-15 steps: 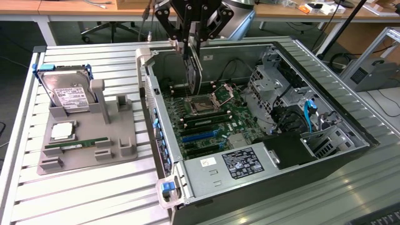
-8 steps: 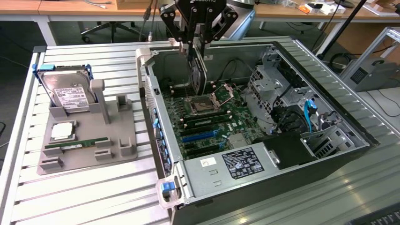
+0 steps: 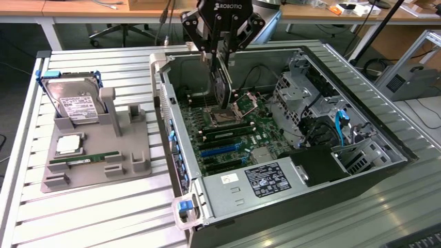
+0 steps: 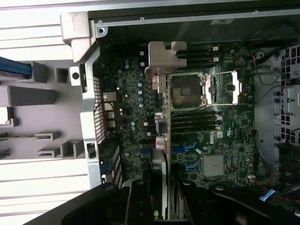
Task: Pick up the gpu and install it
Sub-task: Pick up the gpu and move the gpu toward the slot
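Table (image 3: pixel 103 217): slatted metal top, carries everything below.
PC case (image 3: pixel 365 186): lies on its side, side panel off, inside open to view; rim also in wrist view (image 4: pixel 187 18).
Mobo (image 3: pixel 258 129): green board on case floor, dark under wrist cam (image 4: pixel 136 117).
Fixture (image 3: pixel 90 178): grey parts holder on the table at the exterior view's left, just beside the case; its pockets show in wrist view (image 4: pixel 42 117).
PSU (image 3: pixel 258 181): grey box w/ black label, at the case's near end in the exterior view.
Drive cage (image 3: pixel 303 93): perforated metal, on the exterior view's right of the mobo.
Gripper (image 3: pixel 222 51): black, above the open case, pointing down; claw pinching the gpu's top edge, one finger on each face (image 4: pixel 159 197).
gpu (image 3: pixel 222 85): hangs upright on edge under the claw, inside the case opening over the mobo, lower edge near the CPU socket. Silver bracket (image 4: pixel 161 65) seen end-on in wrist view, just beside the socket. Can't tell if it touches the board.
Hard drive (image 3: pixel 77 106): silver, white label, leaning in the fixture's far pocket, blue rails at its sides.
CPU socket (image 3: pixel 224 118): latch frame open (image 4: pixel 187 89).
PCIe slots (image 3: pixel 220 149): blue, between socket and PSU; gpu not seated there.
Memory stick (image 3: pixel 86 157): slim, green, lying in the fixture.
CPU chip (image 3: pixel 69 144): silver square, flat on the fixture between drive and stick.
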`<state>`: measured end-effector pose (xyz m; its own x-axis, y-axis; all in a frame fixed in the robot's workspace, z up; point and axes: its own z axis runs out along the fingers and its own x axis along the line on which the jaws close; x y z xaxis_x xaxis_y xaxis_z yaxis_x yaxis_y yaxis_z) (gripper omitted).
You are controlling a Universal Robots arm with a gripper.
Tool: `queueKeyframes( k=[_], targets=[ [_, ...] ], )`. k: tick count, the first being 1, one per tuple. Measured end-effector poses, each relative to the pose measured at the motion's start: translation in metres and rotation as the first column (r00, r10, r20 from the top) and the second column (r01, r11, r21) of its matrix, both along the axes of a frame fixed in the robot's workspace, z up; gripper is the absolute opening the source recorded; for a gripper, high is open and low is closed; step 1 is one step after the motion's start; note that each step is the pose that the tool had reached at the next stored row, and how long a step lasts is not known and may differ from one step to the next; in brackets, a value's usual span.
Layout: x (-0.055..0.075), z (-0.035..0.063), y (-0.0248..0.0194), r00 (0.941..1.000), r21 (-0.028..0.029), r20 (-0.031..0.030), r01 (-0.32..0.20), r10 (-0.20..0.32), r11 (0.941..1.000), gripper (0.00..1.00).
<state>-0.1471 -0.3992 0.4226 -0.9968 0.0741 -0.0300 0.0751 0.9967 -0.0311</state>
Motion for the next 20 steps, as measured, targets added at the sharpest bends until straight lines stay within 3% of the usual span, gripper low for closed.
queueKeyframes(
  k=[20],
  targets=[
    [0.008, -0.0154, -0.0002, 1.0000, -0.0106, 0.0000, 0.000, 0.000, 0.9999, 0.27]
  ],
)
